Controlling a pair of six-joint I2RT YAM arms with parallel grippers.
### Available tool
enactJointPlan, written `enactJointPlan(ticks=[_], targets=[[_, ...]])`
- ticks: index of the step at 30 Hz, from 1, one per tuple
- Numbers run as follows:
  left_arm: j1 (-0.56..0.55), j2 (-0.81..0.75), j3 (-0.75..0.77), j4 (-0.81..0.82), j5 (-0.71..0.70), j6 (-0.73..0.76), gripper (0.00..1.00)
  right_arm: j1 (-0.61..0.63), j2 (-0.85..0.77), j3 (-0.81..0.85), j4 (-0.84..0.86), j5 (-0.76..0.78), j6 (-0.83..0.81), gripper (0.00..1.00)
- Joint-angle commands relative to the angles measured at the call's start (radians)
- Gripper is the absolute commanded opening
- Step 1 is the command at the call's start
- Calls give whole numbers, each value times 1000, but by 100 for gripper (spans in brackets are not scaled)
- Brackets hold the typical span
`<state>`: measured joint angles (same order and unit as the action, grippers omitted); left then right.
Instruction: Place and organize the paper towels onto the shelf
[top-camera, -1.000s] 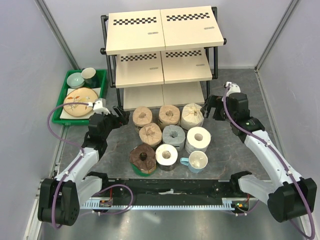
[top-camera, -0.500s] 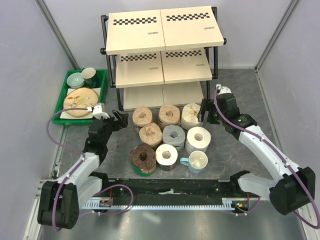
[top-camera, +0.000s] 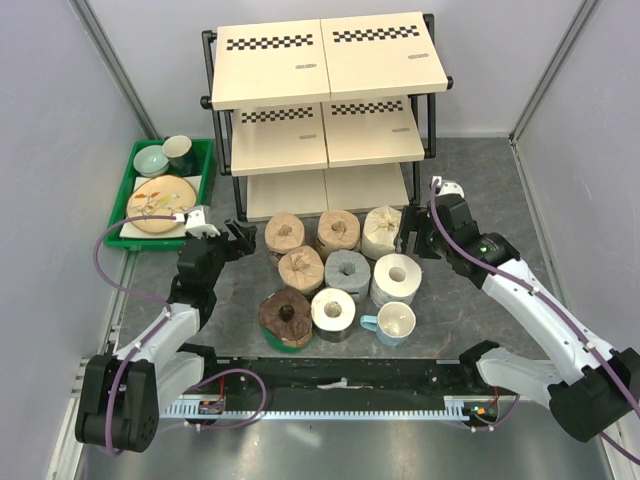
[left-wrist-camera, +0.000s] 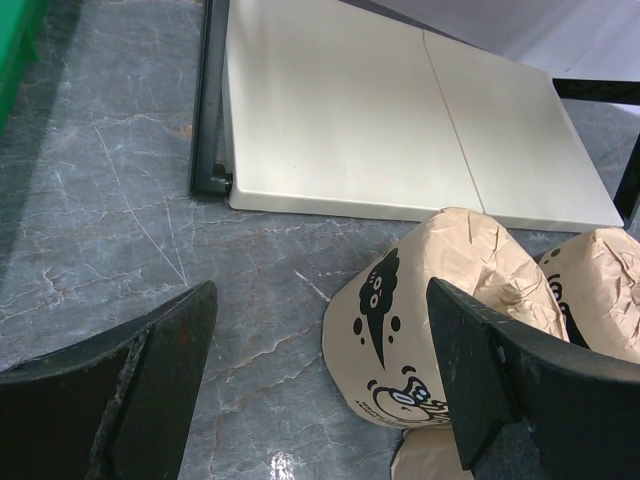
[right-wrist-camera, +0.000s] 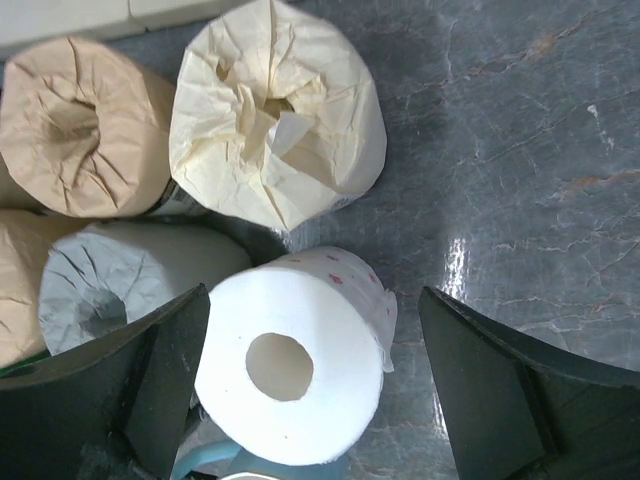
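Several paper towel rolls stand in a cluster on the table in front of the shelf (top-camera: 325, 100): tan rolls (top-camera: 285, 233), a cream roll (top-camera: 384, 230), a grey roll (top-camera: 347, 273), a white roll (top-camera: 396, 277) and a dark brown roll (top-camera: 286, 315). My left gripper (top-camera: 240, 237) is open and empty just left of the back-left tan roll (left-wrist-camera: 440, 320), which sits by its right finger (left-wrist-camera: 500, 380). My right gripper (top-camera: 412, 232) is open above the white roll (right-wrist-camera: 295, 370), with the cream roll (right-wrist-camera: 275, 120) just beyond. The shelf boards (left-wrist-camera: 400, 120) hold nothing.
A white mug with a light-blue handle (top-camera: 392, 323) stands at the front right of the cluster. A green tray of dishes (top-camera: 160, 185) sits left of the shelf. Grey walls close in on both sides.
My right gripper has moved a little toward the front, to over the white and cream rolls. My left gripper has barely moved.
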<state>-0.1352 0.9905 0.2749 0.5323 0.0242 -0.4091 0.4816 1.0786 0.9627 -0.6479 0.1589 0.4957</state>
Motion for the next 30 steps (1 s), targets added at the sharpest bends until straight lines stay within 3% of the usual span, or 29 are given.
enactJointPlan(ticks=[1, 14, 21, 30], targets=[[-3, -3, -11, 63, -21, 36, 92, 3, -57, -24, 89, 70, 75, 94], [-3, -24, -43, 104, -23, 26, 93, 34, 89, 68, 169, -12, 35, 93], [-3, -46, -71, 130, -58, 12, 93, 164, 211, 194, 169, 33, 0, 92], [-3, -64, -86, 136, -67, 7, 93, 219, 329, 223, 253, 140, 205, 82]])
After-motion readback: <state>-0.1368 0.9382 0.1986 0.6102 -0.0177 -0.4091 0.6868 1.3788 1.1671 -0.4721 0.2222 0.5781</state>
